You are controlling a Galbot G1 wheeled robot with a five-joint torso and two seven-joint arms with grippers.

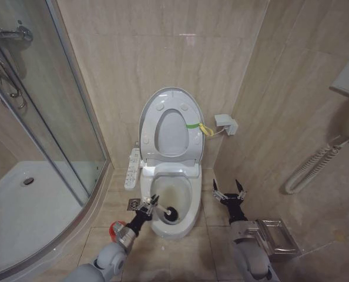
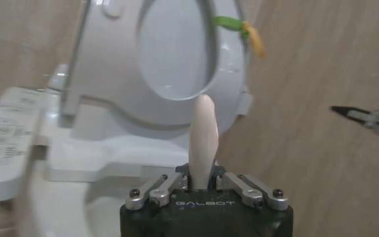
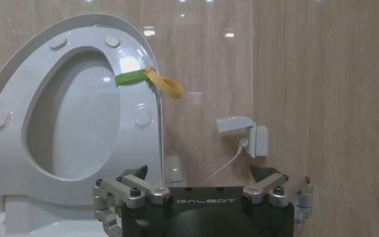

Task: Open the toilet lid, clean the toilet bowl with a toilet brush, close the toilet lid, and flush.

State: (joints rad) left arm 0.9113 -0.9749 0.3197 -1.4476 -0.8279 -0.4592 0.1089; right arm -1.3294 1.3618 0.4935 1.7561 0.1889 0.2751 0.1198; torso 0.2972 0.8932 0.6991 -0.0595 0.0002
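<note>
The toilet lid (image 1: pixel 172 132) stands raised against the wall, its green strap and yellow loop (image 1: pixel 200 127) at its right edge. Below it the toilet bowl (image 1: pixel 193 198) is uncovered, with a brownish stain inside. My left gripper (image 1: pixel 148 205) is at the bowl's near left rim, shut on the pale handle (image 2: pixel 203 133) of the toilet brush. The black brush head (image 1: pixel 170 214) rests inside the bowl's near part. My right gripper (image 1: pixel 229 192) hangs open and empty to the right of the bowl, facing the lid (image 3: pixel 64 108).
A glass shower enclosure (image 1: pixel 57 117) with a white tray (image 1: pixel 22 205) fills the left. A control panel (image 1: pixel 132 168) sticks out at the toilet's left, above a floor drain (image 1: pixel 133 204). A wall box (image 1: pixel 226 123) and a metal holder (image 1: pixel 274 235) are on the right wall.
</note>
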